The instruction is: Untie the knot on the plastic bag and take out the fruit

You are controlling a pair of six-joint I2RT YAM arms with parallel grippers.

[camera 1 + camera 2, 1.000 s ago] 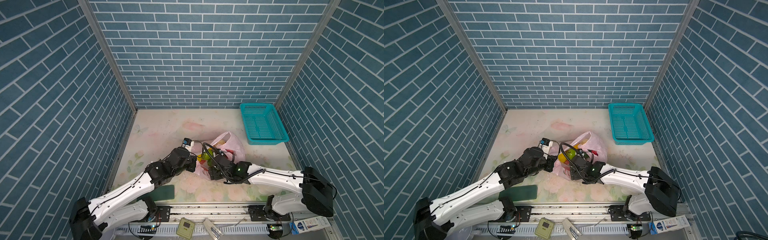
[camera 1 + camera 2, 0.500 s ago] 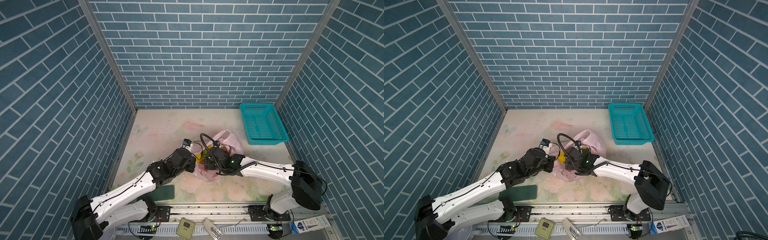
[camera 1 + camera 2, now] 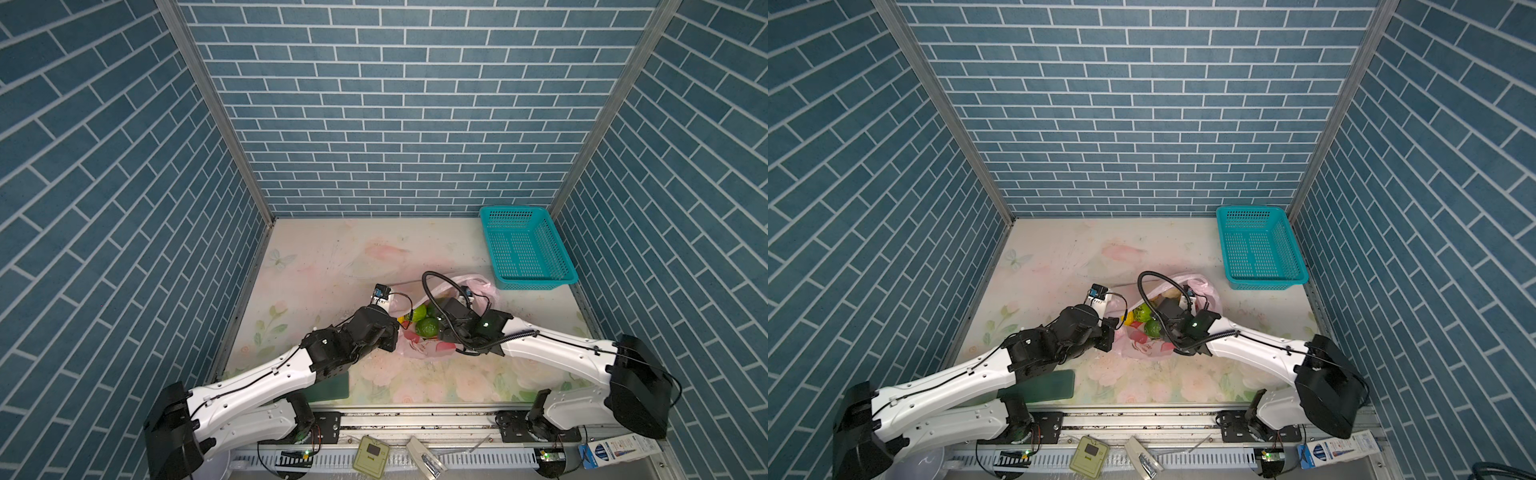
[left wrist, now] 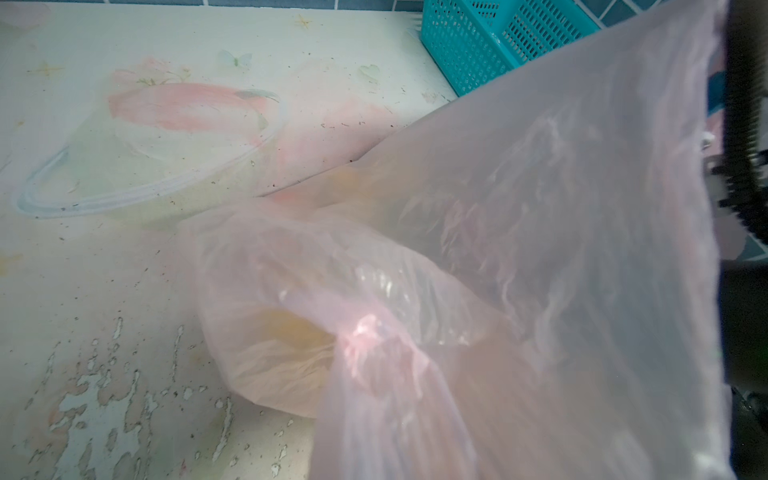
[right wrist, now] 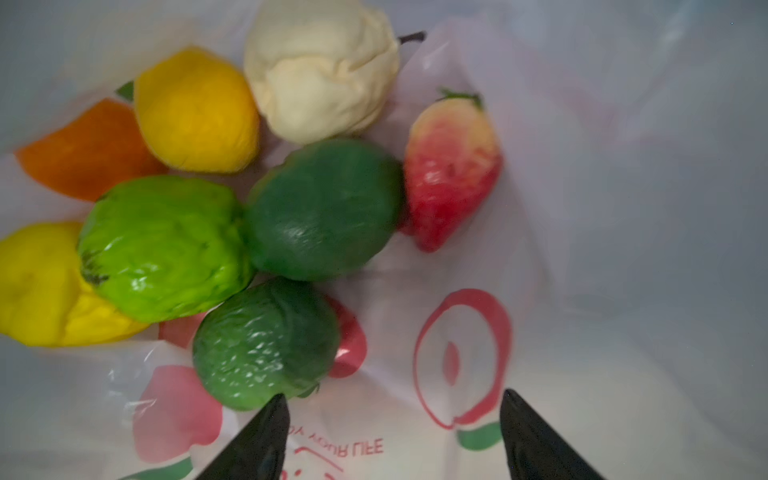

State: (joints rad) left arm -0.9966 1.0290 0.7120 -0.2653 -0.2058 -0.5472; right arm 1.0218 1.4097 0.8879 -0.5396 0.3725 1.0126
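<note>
The pink plastic bag (image 3: 419, 353) lies mid-table with its mouth pulled open, in both top views. My left gripper (image 3: 395, 332) is shut on the bag's left rim, and stretched pink film (image 4: 519, 291) hides its jaws in the left wrist view. My right gripper (image 5: 392, 415) is open inside the bag, over the printed film. The fruit lie just ahead of it: a bumpy green one (image 5: 262, 345) touching one fingertip (image 5: 270, 419), a dark green one (image 5: 324, 208), a light green one (image 5: 162, 245), with yellow, orange, whitish and red ones beyond. The knot is out of view.
A teal perforated basket (image 3: 525, 249) stands at the back right against the wall, just beyond the bag. A flat dark green piece (image 3: 328, 386) lies under my left arm by the front edge. A pale oval is printed on the floral table.
My right arm has swung from the bag's near side up over its mouth, and the gripper now reaches inside. The left arm has held its place on the rim.
</note>
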